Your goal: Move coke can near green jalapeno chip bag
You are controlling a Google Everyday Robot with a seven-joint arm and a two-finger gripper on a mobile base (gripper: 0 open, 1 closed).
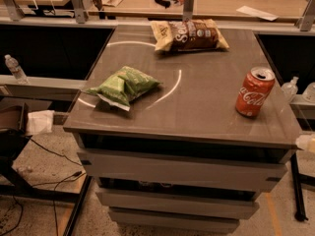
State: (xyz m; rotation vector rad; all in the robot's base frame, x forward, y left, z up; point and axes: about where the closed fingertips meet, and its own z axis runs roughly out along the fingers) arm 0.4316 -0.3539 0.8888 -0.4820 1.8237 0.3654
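The coke can (254,92) is glossy painted metal; the green jalapeno chip bag (123,86) crinkled shiny foil; the bench (197,107) top smooth, faintly reflective grey; the brown chip bag (189,35) glossy film

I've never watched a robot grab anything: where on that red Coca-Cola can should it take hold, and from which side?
Probably mid-height on the small red aluminium coke can, jaws straddling its round wall. It stands upright near the front edge of the grey tabletop, nothing touching it, so coming from the front or from above looks easiest. The gripper is mostly out of view.
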